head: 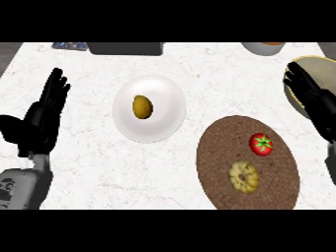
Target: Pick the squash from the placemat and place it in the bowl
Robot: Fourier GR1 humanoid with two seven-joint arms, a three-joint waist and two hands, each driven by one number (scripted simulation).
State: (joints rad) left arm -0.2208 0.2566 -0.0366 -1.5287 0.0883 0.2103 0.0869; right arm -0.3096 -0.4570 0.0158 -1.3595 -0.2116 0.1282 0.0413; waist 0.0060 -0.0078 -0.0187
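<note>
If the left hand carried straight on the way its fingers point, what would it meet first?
Probably nothing on the counter: the left hand points up and slightly right toward the far edge. The dark patterned item there lies nearest that line, though height is unclear.

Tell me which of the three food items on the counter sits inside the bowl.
The small olive-brown oval piece sits in the white bowl. The red tomato and the pale yellow scalloped squash both lie on the brown placemat.

Two matte black hands, the left hand (36,123) and right hand (319,106), sit on grey, smooth-shelled forearms.
</note>
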